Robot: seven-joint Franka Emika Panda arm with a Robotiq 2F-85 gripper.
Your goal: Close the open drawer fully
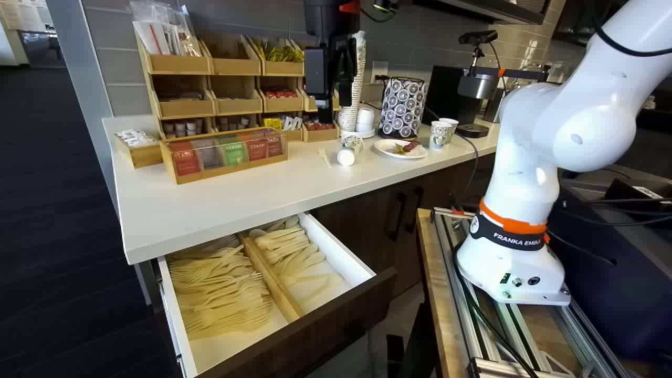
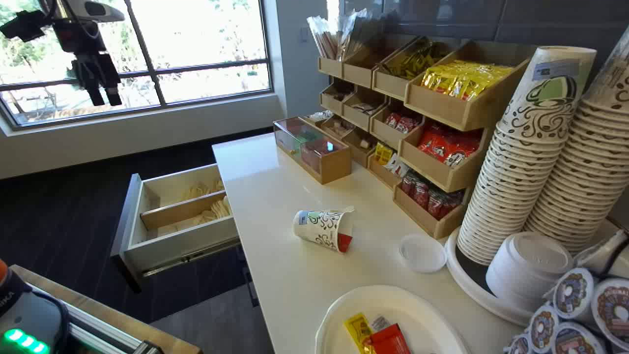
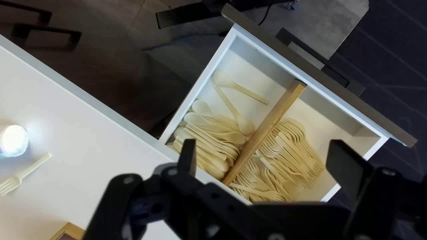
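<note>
The drawer is pulled well out from under the counter, its dark brown front (image 1: pixel 320 333) facing away from the cabinet; it also shows in an exterior view (image 2: pixel 123 226). In the wrist view, the drawer front (image 3: pixel 333 86) runs diagonally at upper right, with a dark handle (image 3: pixel 308 50) on its outer face. Inside, a wooden divider (image 1: pixel 270 278) separates pale spoons (image 3: pixel 213 130) from pale forks (image 3: pixel 290 153). My gripper (image 3: pixel 262 143) is open and empty, high above the drawer and counter and touching neither. It also shows in both exterior views (image 1: pixel 335 107) (image 2: pixel 106 101).
The white counter (image 1: pixel 220 210) overhangs the drawer. On it are a tipped paper cup (image 2: pixel 319 228), a plate (image 1: pixel 386 149) with packets, a tea box (image 1: pixel 226 155), tiered organizers (image 1: pixel 236 65) and cup stacks (image 2: pixel 521 162). The wooden robot table (image 1: pixel 441 304) stands near the drawer front.
</note>
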